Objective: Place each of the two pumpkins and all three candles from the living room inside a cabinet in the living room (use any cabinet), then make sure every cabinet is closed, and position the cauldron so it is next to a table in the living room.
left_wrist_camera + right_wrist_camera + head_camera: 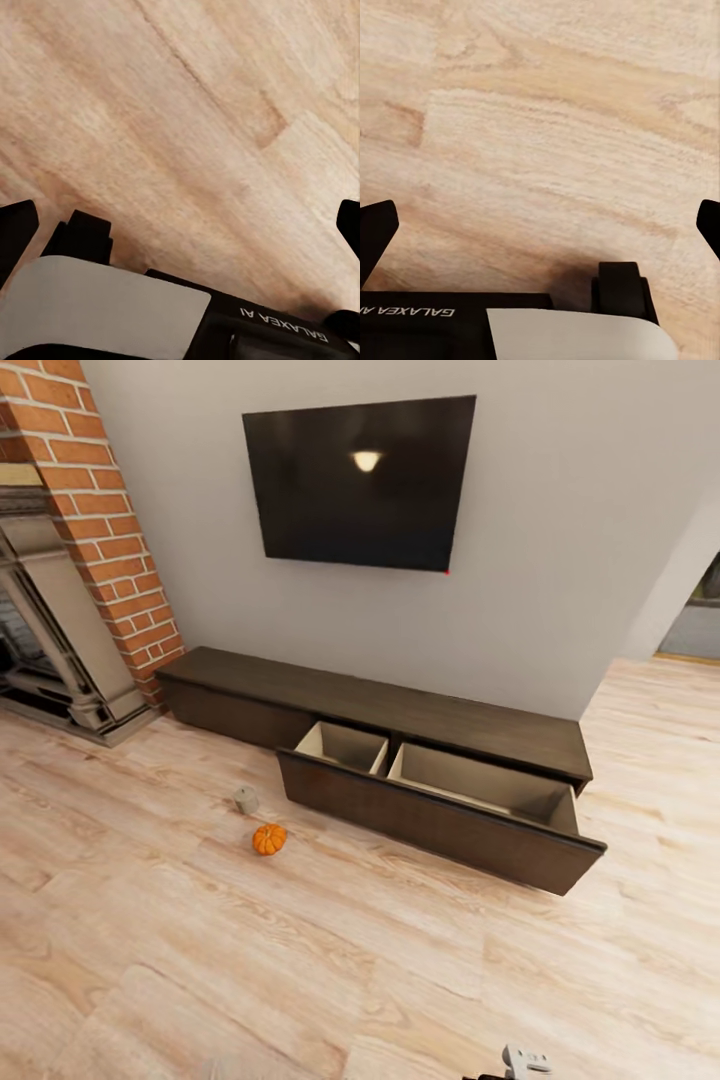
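Note:
One orange pumpkin point(268, 839) lies on the wood floor in front of the cabinet point(380, 710), a long low dark brown unit against the wall. A pale grey candle point(246, 800) stands just behind the pumpkin, near the left corner of the pulled-out drawer point(440, 825). That drawer's two pale compartments look empty. The cabinet's left front is shut. My left gripper point(180, 225) hangs open over bare floor, dark fingertips point(15, 229) wide apart. My right gripper point(540, 225) is also open above the planks with nothing between its fingertips point(375, 229).
A brick fireplace point(90, 560) stands at the left, close to the cabinet's left end. A black TV point(360, 480) hangs on the wall above the unit. An opening point(695, 620) leads off at the right. Wide floor lies between me and the drawer.

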